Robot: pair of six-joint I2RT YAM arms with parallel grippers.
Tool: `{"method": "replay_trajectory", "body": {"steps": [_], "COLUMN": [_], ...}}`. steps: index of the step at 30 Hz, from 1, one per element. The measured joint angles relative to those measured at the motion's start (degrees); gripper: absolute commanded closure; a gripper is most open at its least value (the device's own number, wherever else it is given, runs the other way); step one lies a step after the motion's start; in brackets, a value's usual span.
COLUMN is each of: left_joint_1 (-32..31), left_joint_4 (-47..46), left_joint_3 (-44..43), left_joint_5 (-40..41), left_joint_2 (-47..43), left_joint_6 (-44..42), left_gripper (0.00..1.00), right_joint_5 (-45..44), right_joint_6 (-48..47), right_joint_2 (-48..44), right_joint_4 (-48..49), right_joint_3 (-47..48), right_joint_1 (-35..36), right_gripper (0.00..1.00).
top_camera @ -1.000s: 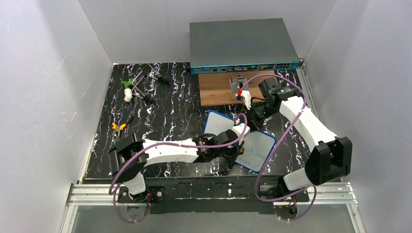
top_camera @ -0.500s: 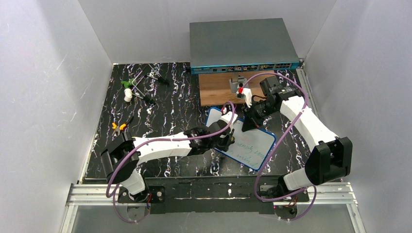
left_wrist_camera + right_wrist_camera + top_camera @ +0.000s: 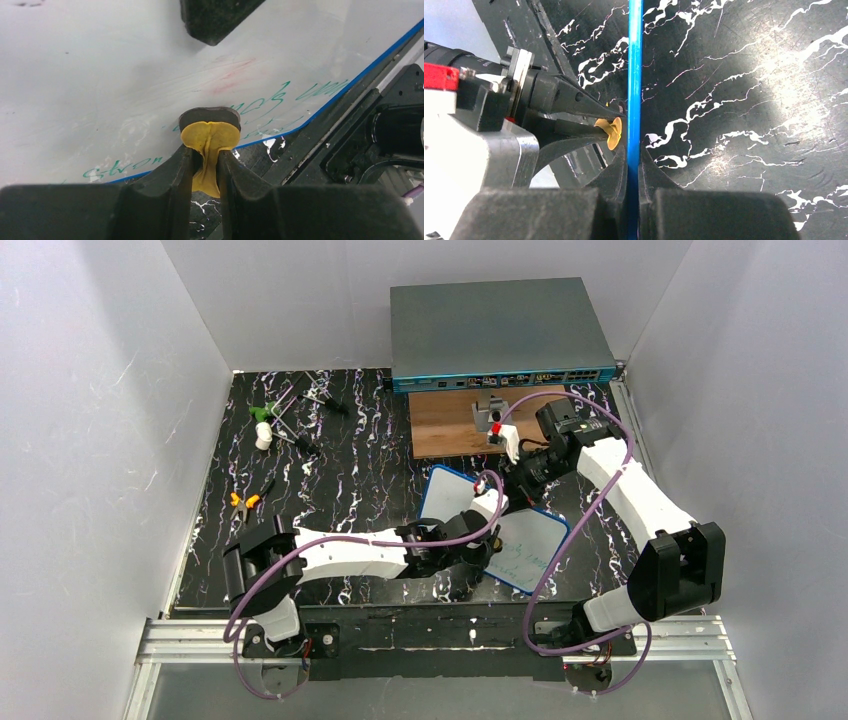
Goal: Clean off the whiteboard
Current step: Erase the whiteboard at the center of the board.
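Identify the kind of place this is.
Probably a lab robot test cell: plain white walls enclose a black marbled tabletop, with a grey box with ports at the back.

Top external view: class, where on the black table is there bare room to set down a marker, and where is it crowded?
Bare: the middle strip of the table, between the small tools far left and the wooden board; also between the orange pliers and the whiteboard. Crowded: at the whiteboard, where the left gripper and right gripper work.

Blue-rimmed whiteboard [image 3: 532, 532], partly green-scribbled
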State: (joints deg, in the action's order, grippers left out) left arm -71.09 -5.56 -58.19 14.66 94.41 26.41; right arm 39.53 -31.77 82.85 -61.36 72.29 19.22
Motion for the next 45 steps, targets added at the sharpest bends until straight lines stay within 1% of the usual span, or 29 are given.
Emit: {"method": "replay_trajectory", "body": {"steps": [4,11,14,15,18,24,31,39,45], "left_joint_1": [0.7,5.25,4.28,3.1,0.5,-0.66,-3.34,-2.27,0.48], "left_joint_4": [0.07,1.4,1.29,0.94,-0.39,0.26,-1.11,-1.73,-2.21], "left_joint_3": [0.22,4.59,4.57,4.48,2.89,0.46,-1.22,-0.66,4.42], "left_joint_5": [1.14,2.6,4.09,4.87,6.16,6.47,9.9,14.08,17.4], "left_joint_2": [-0.11,-3.48,-3.5,-3.28,-0.48,1.7,3.48,3.1,-0.66], "left_joint_6": [1.84,5.51,5.2,4.85,4.55,3.5,0.76,-0.57,0.52], "left_gripper": [1.0,1.0,1.0,1.0,1.0,1.0,1.0,1.0,1.0], "right_joint_5": [0.02,-0.33,-0.11,-0.04,0.04,-0.37,0.81,3.06,4.81], "right_joint_6": [0.11,1.16,1.27,1.22,0.92,-0.07,0.02,1.18,1.86], "right_joint_2": [0.0,0.0,0.0,0.0,0.0,0.0,0.0,0.0,0.0], "right_joint_4": [0.48,1.64,1.62,1.46,0.96,0.9,0.5,3.21,4.87], "right_joint_3": [0.0,0.0,0.0,0.0,0.0,0.02,0.02,-0.22,-0.94], "right_joint_1": [-0.35,-0.83,-0.83,-0.83,-0.9,-1.6,-1.66,-3.5,-3.89], "right_gripper": [0.99,0.99,0.99,0.99,0.99,0.99,0.99,0.99,0.99]}}
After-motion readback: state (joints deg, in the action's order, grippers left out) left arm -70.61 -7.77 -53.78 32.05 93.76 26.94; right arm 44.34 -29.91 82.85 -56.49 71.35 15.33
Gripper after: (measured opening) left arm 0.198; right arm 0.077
